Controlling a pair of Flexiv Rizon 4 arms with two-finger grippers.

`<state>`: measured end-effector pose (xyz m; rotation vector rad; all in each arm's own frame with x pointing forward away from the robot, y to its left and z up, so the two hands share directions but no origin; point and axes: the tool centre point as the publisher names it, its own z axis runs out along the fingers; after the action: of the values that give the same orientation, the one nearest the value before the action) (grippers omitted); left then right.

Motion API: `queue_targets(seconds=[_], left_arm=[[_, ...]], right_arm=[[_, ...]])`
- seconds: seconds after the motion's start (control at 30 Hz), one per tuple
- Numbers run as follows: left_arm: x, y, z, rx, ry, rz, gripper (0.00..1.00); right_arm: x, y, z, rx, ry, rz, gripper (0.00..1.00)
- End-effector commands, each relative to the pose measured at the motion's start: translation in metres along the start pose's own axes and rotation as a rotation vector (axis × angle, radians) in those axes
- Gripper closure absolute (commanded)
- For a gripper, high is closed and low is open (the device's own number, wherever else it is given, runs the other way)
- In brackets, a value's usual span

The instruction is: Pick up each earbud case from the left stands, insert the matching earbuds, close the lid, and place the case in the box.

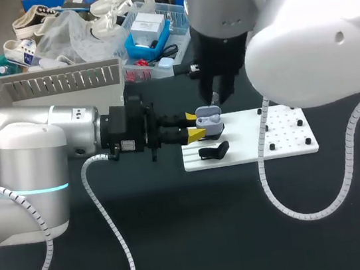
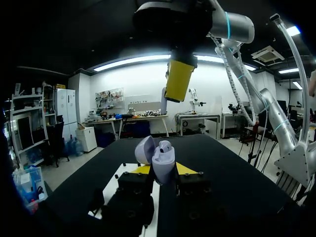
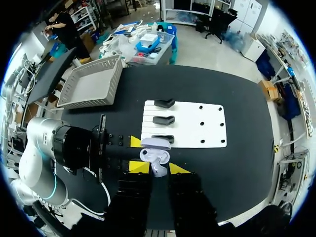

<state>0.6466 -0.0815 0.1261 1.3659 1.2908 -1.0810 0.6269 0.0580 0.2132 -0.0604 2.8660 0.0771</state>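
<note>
Holding, head view: left gripper (image 1: 193,126), at the end of the left arm (image 1: 39,138), has its yellow tips clamped on the open earbud case (image 1: 209,121) at the left edge of the white board (image 1: 248,140).
Right arm, head view: its bulk (image 1: 301,44) covers the board's far side. The right gripper (image 1: 218,95) hangs just above the case, its fingers dark and hard to tell apart here.
Stands, head view: two black stands show on the board near the case; any others are hidden.
Box, head view: grey basket (image 1: 58,81) sits behind the left arm, well apart from the case.
Case, left wrist view: upright between the two tips and touched from both sides, with the lid tilted back. One pale lavender earbud (image 2: 165,145) is seated in it; the second socket cannot be made out.
Right gripper, left wrist view: only one yellow finger (image 2: 178,79) shows, above the case and apart from it.
Right gripper, right wrist view: its tips hold an earbud between them, and the case shows just beyond.
Stands, right wrist view: three lie in a row on the board, with the case beside the nearest.
</note>
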Motion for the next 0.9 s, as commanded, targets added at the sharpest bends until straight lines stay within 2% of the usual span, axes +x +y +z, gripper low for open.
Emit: queue_targets(seconds=[0.03, 0.63, 0.9], left_arm=[[0.0, 0.0, 0.001, -0.003, 0.001, 0.001, 1.0], [0.0, 0.0, 0.001, -0.003, 0.001, 0.001, 1.0], [0.0, 0.0, 0.001, -0.003, 0.001, 0.001, 1.0]], right_arm=[[-0.002, 0.005, 0.003, 0.008, 0.014, 0.001, 1.0], [0.004, 0.012, 0.016, -0.07, 0.057, -0.022, 1.0], [0.001, 0.018, 0.026, -0.073, 0.064, -0.043, 1.0]])
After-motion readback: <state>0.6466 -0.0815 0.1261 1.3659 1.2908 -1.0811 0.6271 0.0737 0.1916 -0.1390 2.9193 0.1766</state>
